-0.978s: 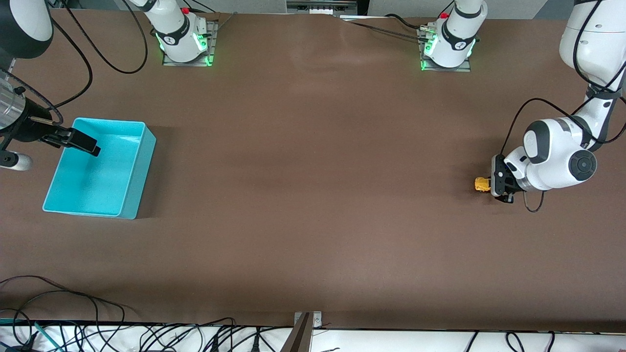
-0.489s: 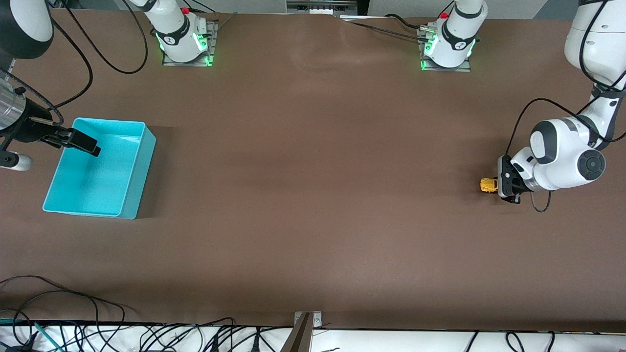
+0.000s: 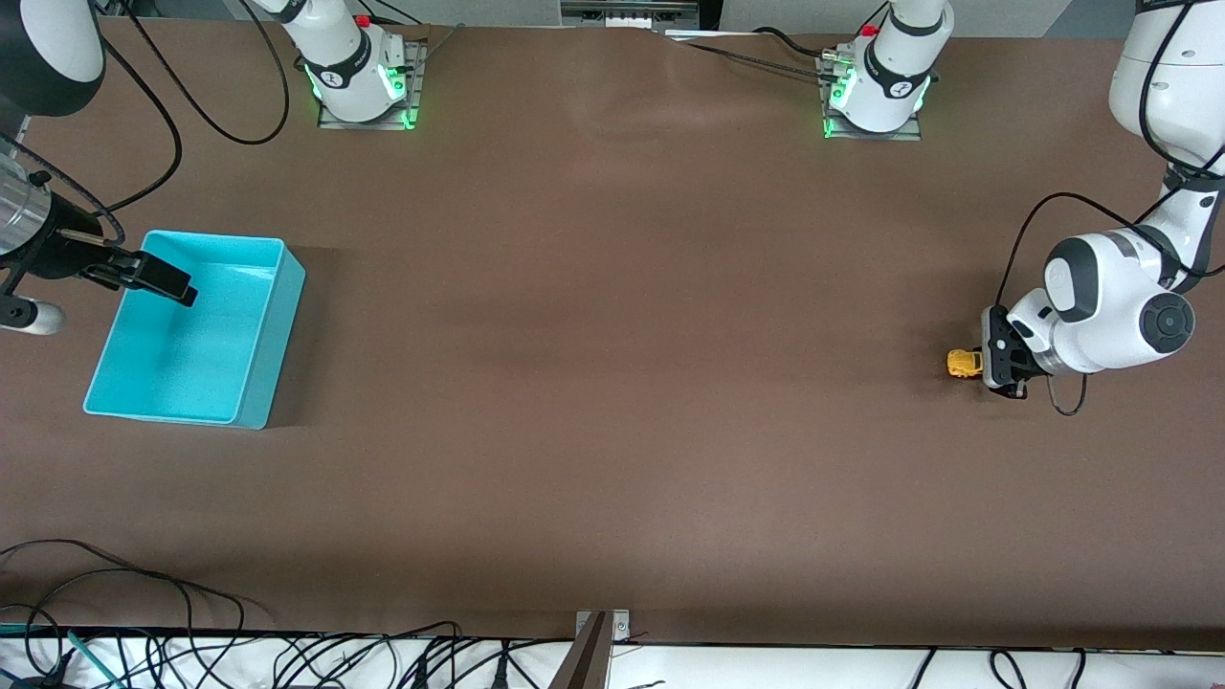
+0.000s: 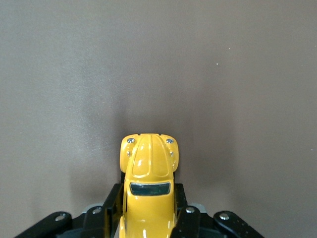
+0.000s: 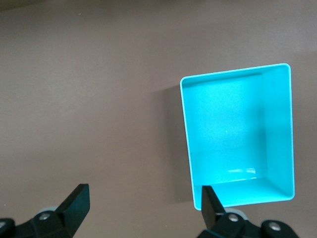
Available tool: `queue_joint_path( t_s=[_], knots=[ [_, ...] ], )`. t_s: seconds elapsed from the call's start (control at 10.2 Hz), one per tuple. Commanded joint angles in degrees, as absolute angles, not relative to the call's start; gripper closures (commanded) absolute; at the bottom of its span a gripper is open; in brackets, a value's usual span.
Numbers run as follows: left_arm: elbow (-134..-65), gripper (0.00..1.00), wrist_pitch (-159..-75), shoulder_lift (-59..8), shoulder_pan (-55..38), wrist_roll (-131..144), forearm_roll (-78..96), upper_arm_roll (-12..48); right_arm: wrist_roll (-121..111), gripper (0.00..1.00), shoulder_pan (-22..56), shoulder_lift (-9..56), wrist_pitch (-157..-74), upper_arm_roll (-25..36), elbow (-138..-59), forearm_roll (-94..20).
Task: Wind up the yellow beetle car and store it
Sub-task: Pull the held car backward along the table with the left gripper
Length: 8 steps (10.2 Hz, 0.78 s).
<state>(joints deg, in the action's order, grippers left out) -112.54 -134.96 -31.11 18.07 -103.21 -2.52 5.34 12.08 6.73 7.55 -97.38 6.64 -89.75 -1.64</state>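
The yellow beetle car (image 4: 148,191) has a glossy yellow-orange body, a dark windscreen and two small silver headlights. The left gripper (image 3: 988,365) clamped on the car is black, mounted on a white wrist with dark grey joint caps. The table (image 3: 612,383) is plain matt brown. The bin (image 3: 278,316) is uniform turquoise, inside and out. The right gripper (image 5: 141,208) above the bin has black fingers (image 5: 77,201). Green lights glow at both white arm bases.
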Motion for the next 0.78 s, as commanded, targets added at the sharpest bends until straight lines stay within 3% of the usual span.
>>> queue_joint_path(
  t_s=[0.0,0.68],
  knots=[
    [-111.45,0.82,-135.09,-34.37,18.72,-104.5,-3.6,4.75,12.39,0.0,6.42,7.82,-97.29,6.42,-88.86,-1.49],
    [-110.92,0.85,-131.58,-33.75,19.42,-101.26,-3.43,4.66,12.39,0.0,6.33,7.82,-97.29,6.42,-88.86,-1.41]
  ],
)
